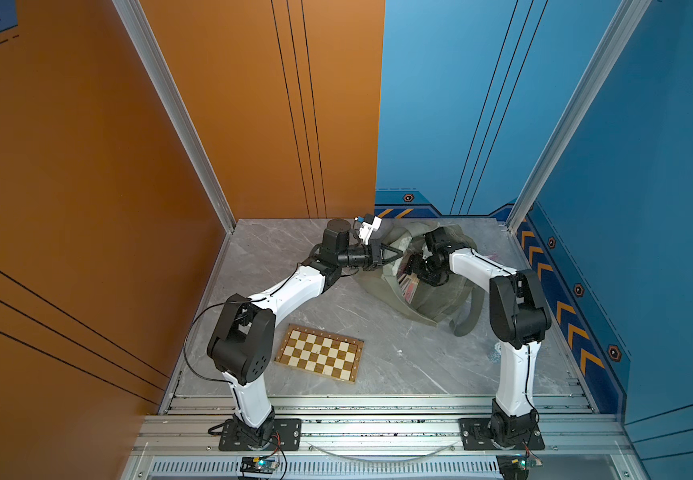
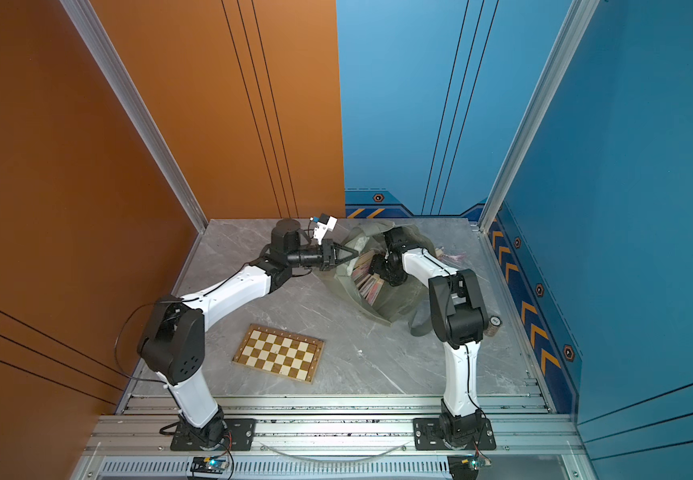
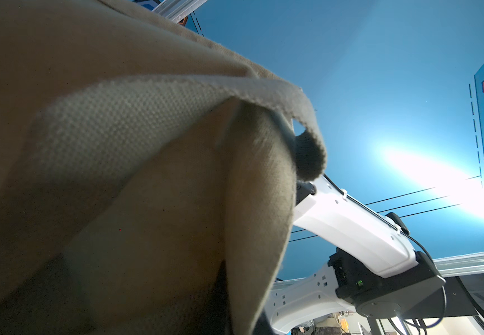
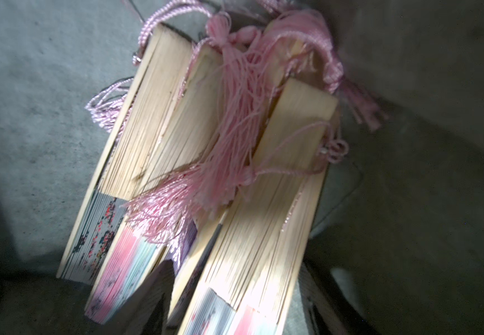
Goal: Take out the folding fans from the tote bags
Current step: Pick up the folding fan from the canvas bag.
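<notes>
Olive tote bag (image 1: 440, 305) just right of centre in both top views, mouth open; folding fans (image 1: 407, 286) bundled inside. Rim pinched by left gripper (image 1: 398, 252), jaws pressed together. Inside mouth, over fans: right gripper (image 1: 414, 266), spread cannot tell. Lower centre: chessboard (image 1: 319, 353).

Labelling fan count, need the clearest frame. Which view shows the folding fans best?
Right wrist: it looks at the folding fans close up, ribs and pink tassels distinct. Both top views show only a small sliver of them inside the tote bag. Left wrist shows only bag fabric, no fans.
</notes>
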`<state>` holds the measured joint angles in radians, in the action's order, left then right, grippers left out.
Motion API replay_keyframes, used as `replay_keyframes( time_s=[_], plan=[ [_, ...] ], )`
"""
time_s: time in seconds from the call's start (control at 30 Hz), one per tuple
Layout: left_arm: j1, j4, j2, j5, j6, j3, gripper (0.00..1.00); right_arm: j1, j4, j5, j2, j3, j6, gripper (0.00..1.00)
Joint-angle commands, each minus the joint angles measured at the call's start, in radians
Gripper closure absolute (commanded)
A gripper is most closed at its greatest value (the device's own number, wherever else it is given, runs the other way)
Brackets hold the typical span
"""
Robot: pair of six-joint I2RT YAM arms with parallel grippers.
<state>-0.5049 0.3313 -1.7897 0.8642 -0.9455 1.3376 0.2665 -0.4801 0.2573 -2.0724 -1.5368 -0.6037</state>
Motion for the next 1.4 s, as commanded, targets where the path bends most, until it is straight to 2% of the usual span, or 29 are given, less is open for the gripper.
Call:
replay_keyframes(
  time_s=[0.0, 0.17, 0.3, 0.67, 0.73, 0.83, 0.97, 1.13, 1.37],
  plan=[
    [-0.003, 0.017, -0.005, 0.042, 0.016, 0.031, 1.00, -0.034, -0.031, -0.027, -0.023, 0.021, -0.034, 0.34],
    [0.000, 0.015, 0.000, 0.040, 0.016, 0.025, 1.00, -0.039, -0.026, -0.013, -0.008, 0.039, -0.021, 0.40],
    [0.001, 0.016, 0.004, 0.035, 0.023, 0.020, 1.00, -0.040, -0.015, -0.020, 0.057, 0.061, -0.008, 0.41],
    [0.001, 0.011, 0.006, 0.032, 0.028, 0.017, 1.00, -0.048, 0.028, 0.007, 0.115, 0.093, -0.024, 0.45],
    [-0.002, 0.002, 0.006, 0.029, 0.035, 0.018, 1.00, -0.049, 0.057, 0.014, 0.130, 0.106, -0.028, 0.43],
    [-0.007, -0.035, 0.009, 0.023, 0.059, 0.024, 1.00, -0.055, 0.047, 0.011, 0.135, 0.106, -0.024, 0.33],
    [-0.009, -0.081, 0.009, 0.021, 0.088, 0.035, 1.00, -0.060, 0.073, 0.026, 0.154, 0.123, -0.035, 0.32],
    [-0.011, -0.087, 0.004, 0.018, 0.092, 0.038, 1.00, -0.060, 0.125, 0.075, 0.156, 0.137, -0.066, 0.42],
    [-0.016, -0.110, 0.009, 0.010, 0.109, 0.041, 1.00, -0.062, 0.158, 0.119, 0.118, 0.141, -0.140, 0.46]
  ],
)
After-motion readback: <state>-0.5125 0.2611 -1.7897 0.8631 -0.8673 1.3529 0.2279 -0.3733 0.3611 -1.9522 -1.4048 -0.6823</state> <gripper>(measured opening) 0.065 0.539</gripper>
